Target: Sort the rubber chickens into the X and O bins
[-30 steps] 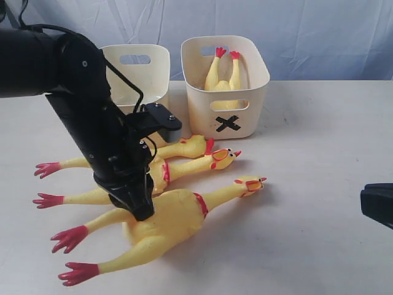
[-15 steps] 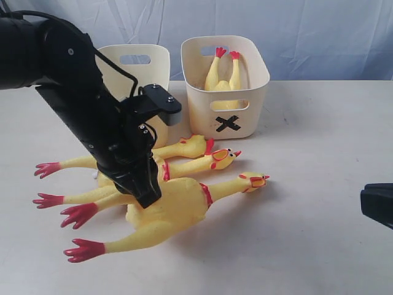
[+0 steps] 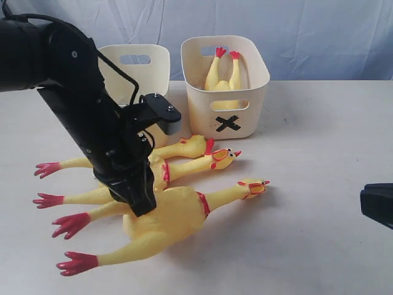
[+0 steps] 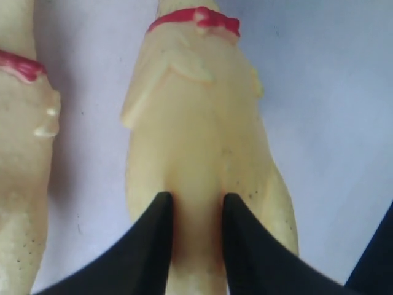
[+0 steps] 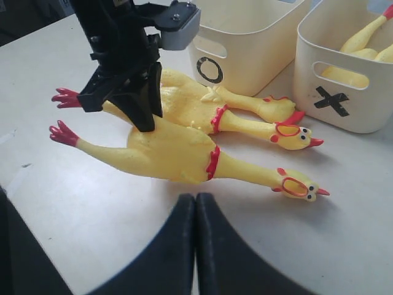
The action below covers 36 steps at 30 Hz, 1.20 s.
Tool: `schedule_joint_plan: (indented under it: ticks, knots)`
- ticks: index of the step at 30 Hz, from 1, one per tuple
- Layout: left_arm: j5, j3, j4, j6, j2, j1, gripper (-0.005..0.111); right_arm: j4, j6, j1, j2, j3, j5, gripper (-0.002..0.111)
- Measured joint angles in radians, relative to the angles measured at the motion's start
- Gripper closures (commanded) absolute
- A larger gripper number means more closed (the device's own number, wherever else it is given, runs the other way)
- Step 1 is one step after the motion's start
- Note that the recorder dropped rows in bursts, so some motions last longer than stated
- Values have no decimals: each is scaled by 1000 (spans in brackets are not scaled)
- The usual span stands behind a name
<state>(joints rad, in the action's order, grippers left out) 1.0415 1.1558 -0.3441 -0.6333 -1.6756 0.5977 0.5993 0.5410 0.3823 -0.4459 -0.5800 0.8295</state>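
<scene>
My left gripper is shut on the fat body of the front rubber chicken, a long whole one whose head points right. The fingers pinch a fold of its back. A second whole chicken lies just behind it, and a third yellow toy lies behind that, its head end unclear. The X bin holds a yellow body with red feet up. The O bin stands left of it, its mark showing in the right wrist view. My right gripper is shut and empty, low at the right.
Both bins stand at the back of the white table against a blue cloth backdrop. The left arm leans over the chickens' legs. A black part of the right arm shows at the right edge.
The left gripper has shifted slightly up and right with the front chicken in it. The chicken's feet rose, then sank a little, and its head slid slightly right. The right arm has not moved.
</scene>
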Motion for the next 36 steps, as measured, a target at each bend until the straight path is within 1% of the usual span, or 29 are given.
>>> schedule_joint_plan:
  ticks: [8, 11, 13, 16, 18, 22, 28, 33, 34, 35, 36]
  knots:
    - [38, 0, 2, -2, -101, 0, 105, 0, 0, 0, 0, 0, 0, 109]
    - [44, 0, 2, -10, -123, 0, 96, 0, 0, 0, 0, 0, 0, 109]
    - [51, 4, 0, -12, -133, 0, 87, 0, 0, 0, 0, 0, 0, 109]
    - [63, 8, -18, -27, -144, 0, 70, 0, 0, 0, 0, 0, 0, 109]
    - [65, 10, -36, -37, -149, 0, 62, 0, 0, 0, 0, 0, 0, 109]
    - [65, 10, -79, -57, -162, 0, 54, 0, 0, 0, 0, 0, 0, 109]
    - [62, 10, -99, -59, -167, 0, 54, 0, 0, 0, 0, 0, 0, 109]
    - [60, 14, -123, -59, -217, -4, 55, 0, 0, 0, 0, 0, 0, 109]
    - [63, 19, -125, -59, -222, -8, 57, 0, 0, 0, 0, 0, 0, 109]
    - [71, 21, -128, -59, -233, -8, 62, 0, 0, 0, 0, 0, 0, 109]
    - [73, 21, -130, -59, -239, -8, 76, 0, 2, 0, 0, 0, 0, 109]
